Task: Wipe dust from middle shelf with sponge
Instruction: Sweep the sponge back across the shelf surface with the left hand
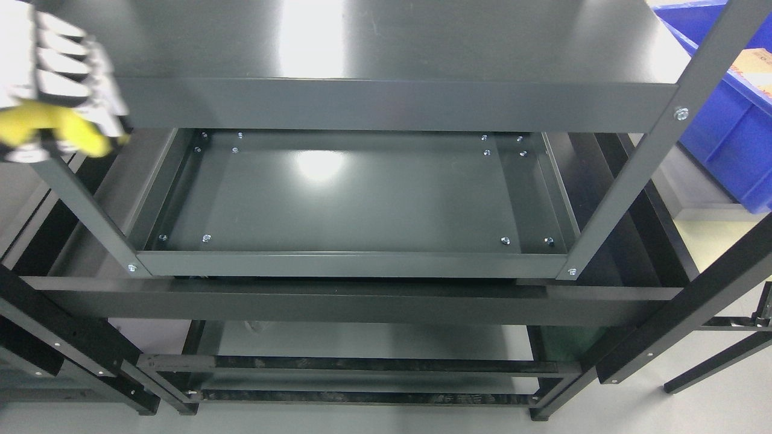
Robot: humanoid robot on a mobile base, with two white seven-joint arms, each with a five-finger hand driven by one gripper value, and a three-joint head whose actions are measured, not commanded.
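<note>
While the left robot hand (57, 90) sits blurred at the upper left edge of the head view, its pale segmented fingers (60, 63) are curled around a yellow sponge (57, 126), gripping it. The sponge pokes out below the fingers, squeezed in the middle, and its long axis runs roughly left to right with the right end dipping downward toward the shelf unit. It hangs in front of the left front upright (84, 205), level with the front lip of the top shelf (392, 102), and is outside and above the middle shelf (362, 199), not touching it.

That middle shelf is a dark grey metal tray with a raised rim, bolt heads in clusters near its corners and a bright ceiling reflection on its glossy surface. A lower shelf (362, 343) shows beneath it, above the pale floor (362, 422). At the upper right, beyond the right front upright (639, 163), stands a blue plastic bin (730, 138) with something orange inside that is too cropped to identify.
</note>
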